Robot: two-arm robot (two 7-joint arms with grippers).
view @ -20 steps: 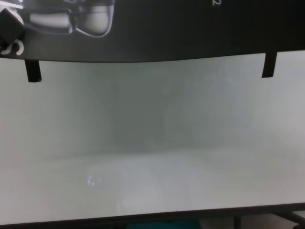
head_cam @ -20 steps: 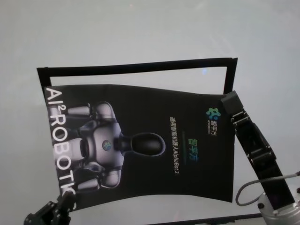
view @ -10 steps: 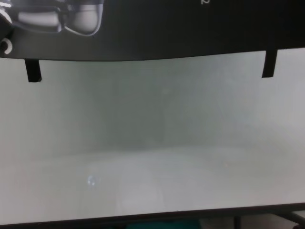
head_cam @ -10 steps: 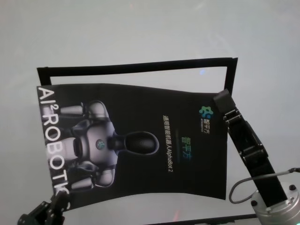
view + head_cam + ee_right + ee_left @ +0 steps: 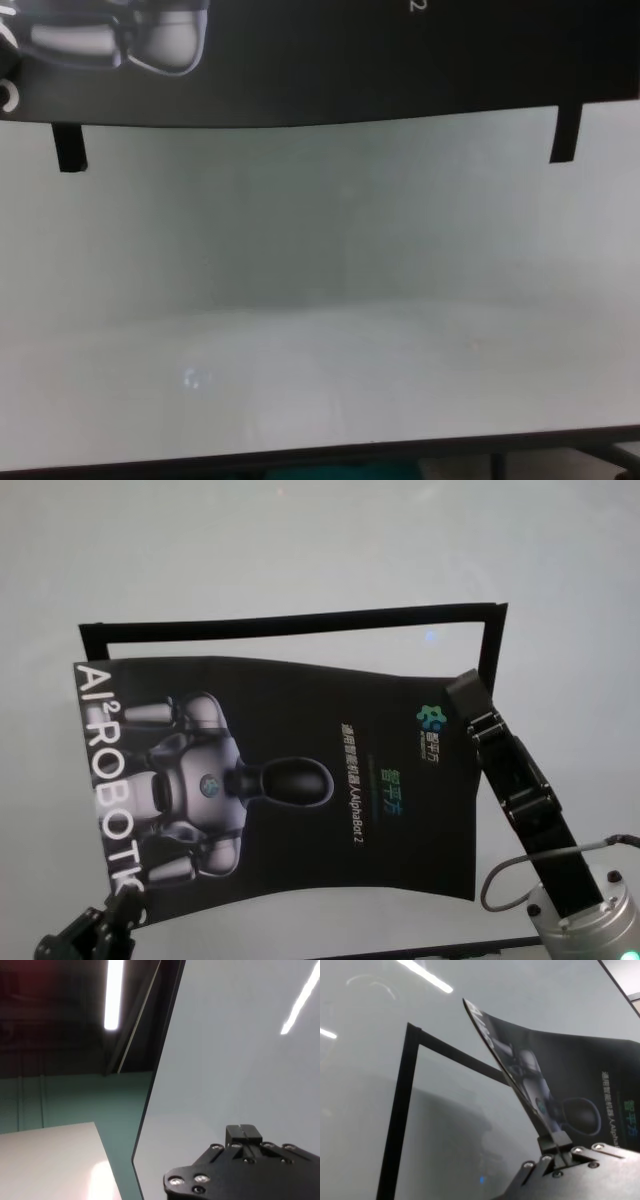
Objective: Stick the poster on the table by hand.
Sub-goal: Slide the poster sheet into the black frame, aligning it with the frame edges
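The poster (image 5: 290, 780) is a black glossy sheet with a silver robot figure and white lettering. It hangs bowed above the table (image 5: 300, 540). My left gripper (image 5: 118, 912) is shut on its near left corner. The left wrist view shows that corner pinched between the left gripper's (image 5: 559, 1144) fingers, with the poster (image 5: 570, 1075) curving away. My right gripper (image 5: 466, 688) is shut on the poster's right edge near the far corner. In the right wrist view the right gripper's (image 5: 243, 1134) fingers are pressed together. The chest view shows the poster's near edge (image 5: 300, 60) over the table (image 5: 320, 300).
A black tape strip (image 5: 300, 622) lies on the table beyond the poster, and another (image 5: 493, 645) runs down its right side. The left wrist view shows tape (image 5: 400, 1110) too. Two short tape ends (image 5: 68, 147) (image 5: 564, 135) show below the poster. The table's dark front edge (image 5: 320, 455) is near.
The poster and both grippers have moved to the left across the table, with the grips unchanged. The tape strips have not moved.
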